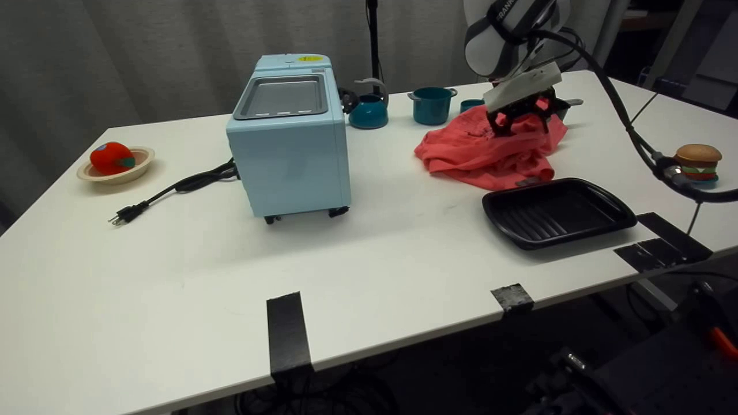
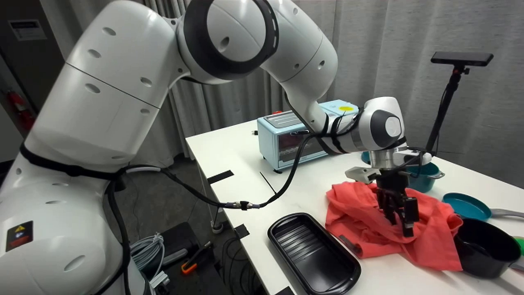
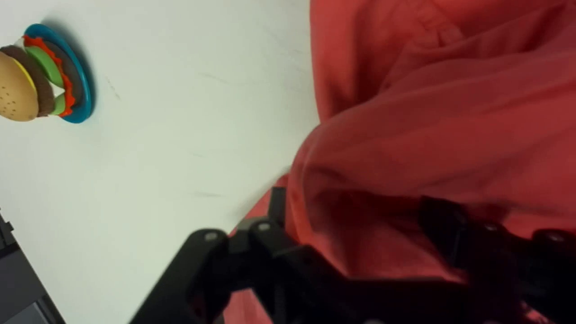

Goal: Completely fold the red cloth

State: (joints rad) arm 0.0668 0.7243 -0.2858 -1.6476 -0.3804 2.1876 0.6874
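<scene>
In the wrist view, find the gripper with fingers standing wide apart — a soft fold of the red cloth between, unclamped. Cannot tell about touch at either fingertip. See the white table beside the cloth and, well apart at the upper left, a burger on a blue plate.

In an exterior view, see the arm stretched over the table, gripper pointing down at the cloth. Find the cloth lying in a wrinkled heap on the table, between a black baking pan and a black pot, with a teal skillet near.

In an exterior view, see the heap behind the pan, well apart from the light-blue toaster oven. Note a teal kettle just beside the oven — and, at the far left, a red round item in a pale bowl, with a black power cord lying between bowl and oven.
</scene>
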